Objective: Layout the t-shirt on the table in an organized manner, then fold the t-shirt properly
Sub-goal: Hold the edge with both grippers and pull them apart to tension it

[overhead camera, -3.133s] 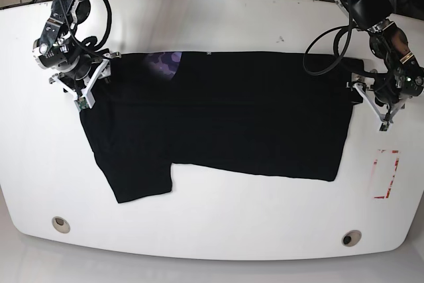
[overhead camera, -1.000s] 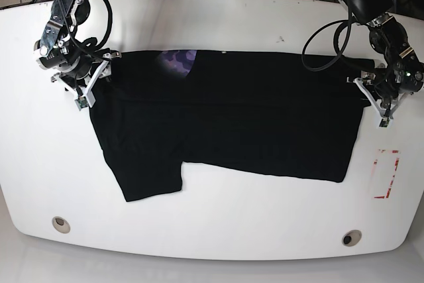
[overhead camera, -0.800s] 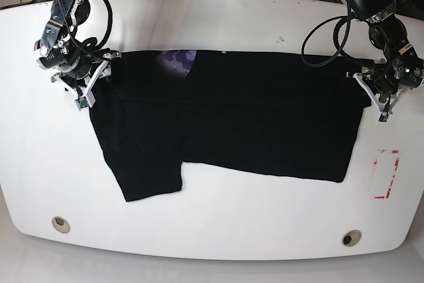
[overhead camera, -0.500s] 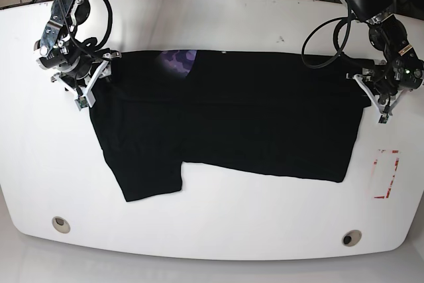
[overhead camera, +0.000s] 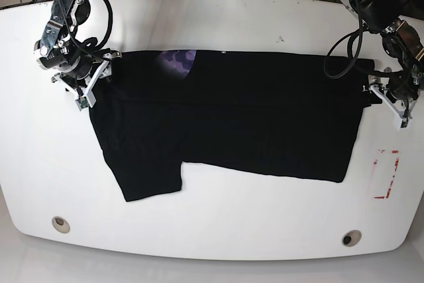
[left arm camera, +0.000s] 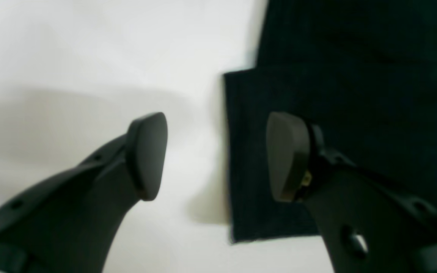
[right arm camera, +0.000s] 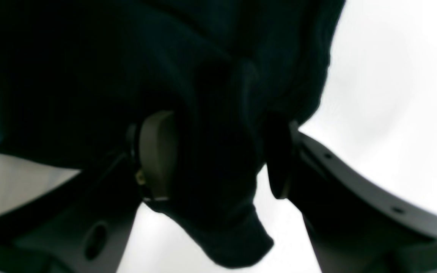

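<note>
1. Two claws, two states: my left claw (left arm camera: pixel 216 155) stands apart, empty, one pad over the shirt's corner, the other over bare table (left arm camera: pixel 89 45).
2. My right claw (right arm camera: pixel 218 155) is clamped on a bunched fold of the t-shirt (overhead camera: pixel 225 117).
3. Spread black across the table's middle, the shirt looks soft, light and limp; I judge corners and hems the best holds.

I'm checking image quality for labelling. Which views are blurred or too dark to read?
Left wrist: soft focus, the fingers and t-shirt edge smeared. Right wrist: the cloth is nearly featureless black, the white table overbright. Base: sharp, evenly lit.
</note>
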Available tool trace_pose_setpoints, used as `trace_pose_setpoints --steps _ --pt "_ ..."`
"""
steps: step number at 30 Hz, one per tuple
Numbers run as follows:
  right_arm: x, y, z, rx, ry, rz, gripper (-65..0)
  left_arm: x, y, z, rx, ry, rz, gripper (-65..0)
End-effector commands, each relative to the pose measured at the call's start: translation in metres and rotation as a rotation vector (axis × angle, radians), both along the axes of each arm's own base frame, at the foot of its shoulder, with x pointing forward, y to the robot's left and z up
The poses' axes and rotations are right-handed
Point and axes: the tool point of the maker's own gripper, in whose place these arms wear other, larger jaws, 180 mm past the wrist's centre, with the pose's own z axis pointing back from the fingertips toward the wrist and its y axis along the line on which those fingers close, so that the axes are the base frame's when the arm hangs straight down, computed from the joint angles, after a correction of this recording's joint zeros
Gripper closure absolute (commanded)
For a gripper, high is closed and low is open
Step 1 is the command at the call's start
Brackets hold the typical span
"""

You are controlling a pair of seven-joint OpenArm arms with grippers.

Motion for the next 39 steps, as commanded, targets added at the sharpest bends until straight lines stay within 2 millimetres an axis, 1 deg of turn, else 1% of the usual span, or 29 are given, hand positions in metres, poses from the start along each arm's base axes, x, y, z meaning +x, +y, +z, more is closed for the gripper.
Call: trace_pose_setpoints --steps 1,3,6,11,17,26,28,30,33,36,39 --pt "0.009 -0.004 0.012 -0.011 -0.045 0.002 -34.2 0.01 0.011 0.011 -0.03 -0.053 0.015 -39.3" --pt "0.009 -0.004 0.012 -0.011 -0.045 0.002 -34.2 0.011 0.008 0.006 -0.069 -0.057 0.017 -39.3" --pt "0.008 -0.004 0.012 -0.011 -0.045 0.003 -34.2 0.013 0.009 0.004 -0.096 -0.072 0.023 -39.3" --pt "0.008 -0.005 0.011 -0.013 -0.043 0.003 -34.2 0.01 0.007 -0.006 -0.137 -0.054 0.031 -39.3" --pt "0.007 -0.006 0.011 -0.015 -0.042 0.002 -34.2 0.01 0.007 -0.006 -0.137 -0.055 0.032 -39.3" --pt "0.007 -0.005 0.011 -0.012 -0.042 0.001 -34.2 0.014 0.002 -0.003 -0.167 -0.082 0.03 -38.9" --pt "0.007 -0.005 0.011 -0.012 -0.042 0.001 -34.2 0.015 0.001 -0.003 -0.17 -0.085 0.028 -36.5" --pt "0.007 -0.005 0.011 -0.012 -0.042 0.001 -34.2 0.016 0.0 -0.003 -0.168 -0.085 0.027 -31.2" --pt "0.007 -0.005 0.011 -0.012 -0.042 0.001 -34.2 0.027 -0.008 0.001 -0.166 -0.103 -0.005 -25.4" --pt "0.007 -0.005 0.011 -0.012 -0.042 0.001 -34.2 0.03 -0.014 0.001 -0.163 -0.101 -0.027 -24.6" --pt "0.007 -0.005 0.011 -0.012 -0.042 0.001 -34.2 0.031 -0.014 0.002 -0.162 -0.104 -0.029 -24.6"
